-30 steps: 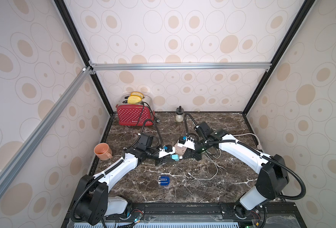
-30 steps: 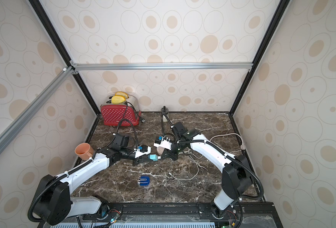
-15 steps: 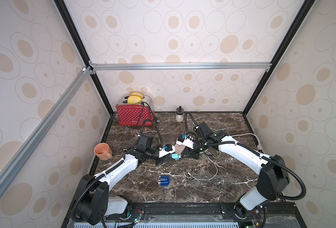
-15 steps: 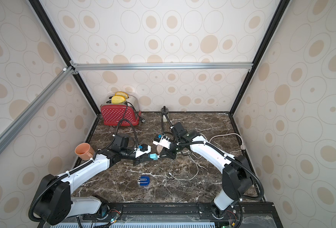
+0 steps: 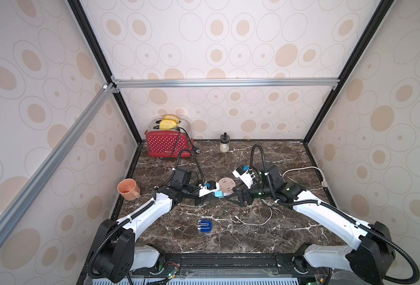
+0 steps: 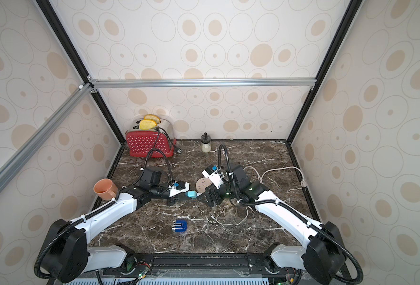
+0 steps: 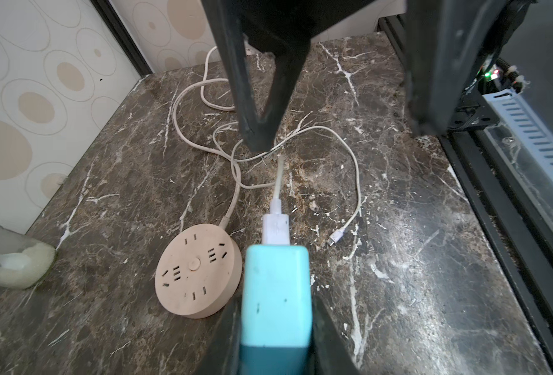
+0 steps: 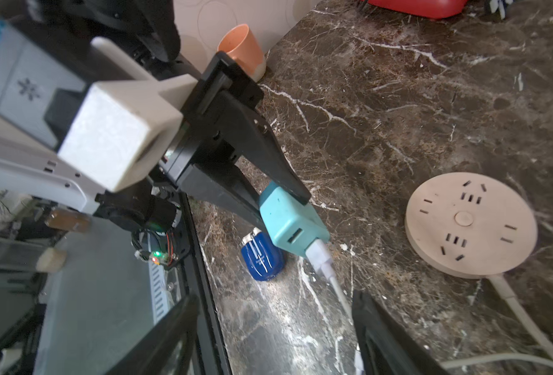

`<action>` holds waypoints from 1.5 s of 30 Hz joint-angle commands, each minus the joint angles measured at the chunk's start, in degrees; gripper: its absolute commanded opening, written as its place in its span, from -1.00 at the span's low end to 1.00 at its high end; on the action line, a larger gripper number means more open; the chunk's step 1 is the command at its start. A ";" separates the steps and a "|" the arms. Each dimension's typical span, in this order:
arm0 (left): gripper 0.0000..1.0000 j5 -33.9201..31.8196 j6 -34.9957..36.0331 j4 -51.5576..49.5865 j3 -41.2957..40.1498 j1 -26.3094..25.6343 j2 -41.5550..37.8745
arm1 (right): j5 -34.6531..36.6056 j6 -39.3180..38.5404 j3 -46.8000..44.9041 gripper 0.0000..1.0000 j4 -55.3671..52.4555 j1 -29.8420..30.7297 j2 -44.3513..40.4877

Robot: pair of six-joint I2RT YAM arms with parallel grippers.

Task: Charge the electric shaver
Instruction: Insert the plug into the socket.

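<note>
Shaver (image 5: 204, 226) before strip (image 5: 226, 183); adapter (image 5: 219, 195) seemingly between

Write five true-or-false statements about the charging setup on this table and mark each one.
The left end effector grips the teal adapter. True.
A white cable is plugged into the adapter. True.
The right end effector holds that cable. False: it is open, gripping nothing.
The electric shaver is connected to the cable. False: it lies alone on the table.
The adapter sits in the pink power strip. False: its sockets are empty.
</note>
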 commanded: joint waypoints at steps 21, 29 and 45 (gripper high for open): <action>-1.00 -0.92 -15.10 10.00 1.15 0.25 -1.59 | 13.70 35.74 -10.76 0.43 47.00 5.88 10.25; -1.00 -1.64 -16.18 11.11 1.10 0.24 -1.59 | 16.29 35.90 -13.20 0.19 47.60 6.14 8.09; -1.00 -0.63 -18.64 15.21 -0.04 0.21 -1.55 | 17.65 38.99 -13.78 0.29 54.24 6.14 10.51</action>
